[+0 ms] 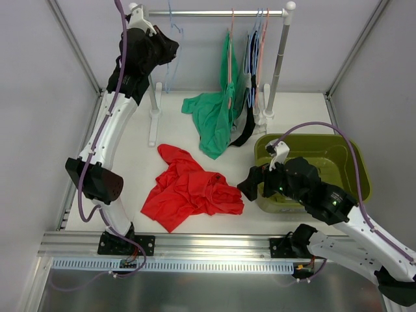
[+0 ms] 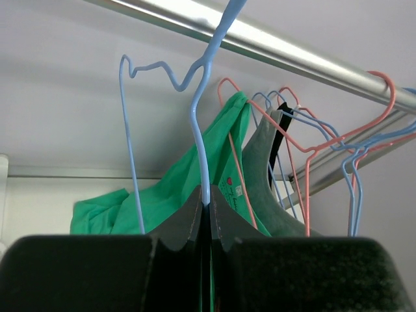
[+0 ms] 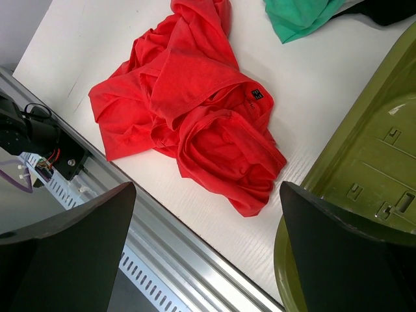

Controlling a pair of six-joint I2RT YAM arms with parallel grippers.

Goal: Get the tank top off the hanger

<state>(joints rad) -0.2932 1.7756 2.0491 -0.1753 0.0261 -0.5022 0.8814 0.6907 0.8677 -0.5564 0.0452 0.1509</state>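
A red tank top (image 1: 190,188) lies crumpled on the white table, off any hanger; the right wrist view shows it too (image 3: 195,110). A bare light-blue wire hanger (image 1: 174,45) hangs at the left end of the metal rail (image 1: 214,12). My left gripper (image 1: 168,51) is raised to the rail and shut on that hanger's wire (image 2: 195,117), fingertips pinched together (image 2: 207,198). My right gripper (image 1: 250,185) is open and empty, well above the table, just right of the red tank top and beside the bin.
An olive-green bin (image 1: 344,162) stands at the right (image 3: 364,162). A green garment (image 1: 214,117), a grey one (image 2: 266,169) and a black one (image 1: 244,133) hang on pink and blue hangers (image 2: 305,149) further right on the rail. Rack posts stand at the back.
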